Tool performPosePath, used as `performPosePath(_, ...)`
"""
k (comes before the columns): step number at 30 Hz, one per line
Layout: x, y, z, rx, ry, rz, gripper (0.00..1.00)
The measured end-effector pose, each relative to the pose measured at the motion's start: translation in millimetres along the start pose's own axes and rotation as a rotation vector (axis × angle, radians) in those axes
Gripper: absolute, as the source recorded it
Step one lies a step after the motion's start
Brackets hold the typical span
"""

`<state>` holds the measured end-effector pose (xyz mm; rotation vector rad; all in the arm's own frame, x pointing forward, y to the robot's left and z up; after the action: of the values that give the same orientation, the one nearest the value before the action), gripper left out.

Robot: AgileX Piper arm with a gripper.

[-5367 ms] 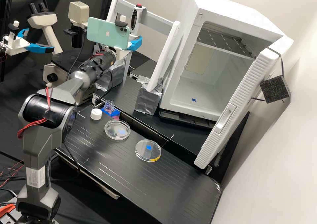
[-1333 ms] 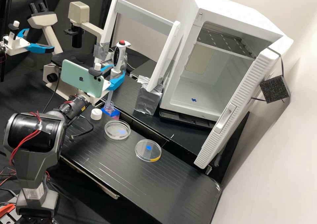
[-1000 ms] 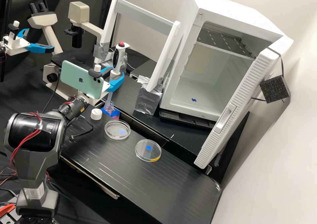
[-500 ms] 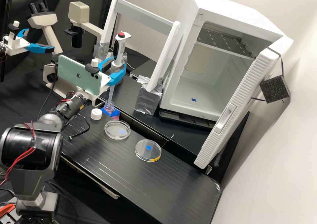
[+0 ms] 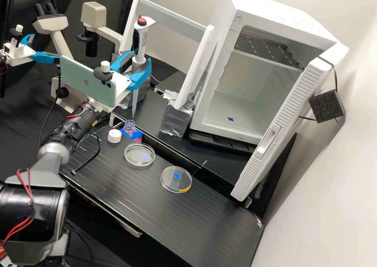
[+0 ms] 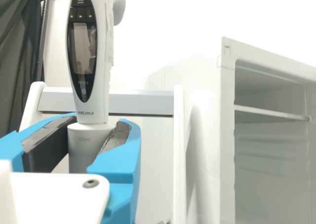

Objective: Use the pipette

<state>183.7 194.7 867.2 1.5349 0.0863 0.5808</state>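
In the high view my gripper is shut on the lower body of the white electronic pipette, which has a red top button. The pipette stands nearly upright, its clear tip pointing down a little above the open bottle of pink liquid in a blue holder. No colour of liquid can be told in the tip. In the wrist view my gripper has its dark pads on both sides of the collar under the pipette. Two clear dishes lie on the bench.
A white cap lies beside the bottle. Behind stands a white rack with foil-wrapped feet; an open white incubator is at the right. A beige microscope stands at the back left, near a second arm's gripper.
The pipette first came down from the rack area, its tip inside the bottle's mouth. Over the last second my gripper has lifted it, and the tip has come out above the bottle.
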Motion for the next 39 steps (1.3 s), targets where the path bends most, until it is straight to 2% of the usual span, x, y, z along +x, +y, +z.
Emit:
performPosePath(7,-15.2,18.5,20.8,-0.03,-0.015,-0.023,0.0)
performPosePath(13,-36.1,33.3,38.1,-0.022,-0.029,-0.026,0.0)
performPosePath(14,-40.4,37.6,40.4,-0.012,-0.03,-0.012,0.0)
performPosePath(19,-49.9,46.4,42.7,-0.005,-0.024,0.018,0.0)
performPosePath(25,-52.9,46.0,41.8,0.002,-0.018,0.016,0.0)
performPosePath(32,-54.3,40.6,38.1,-0.023,0.004,-0.018,0.0)
performPosePath(39,-43.7,34.7,26.8,-0.029,0.04,-0.055,0.0)
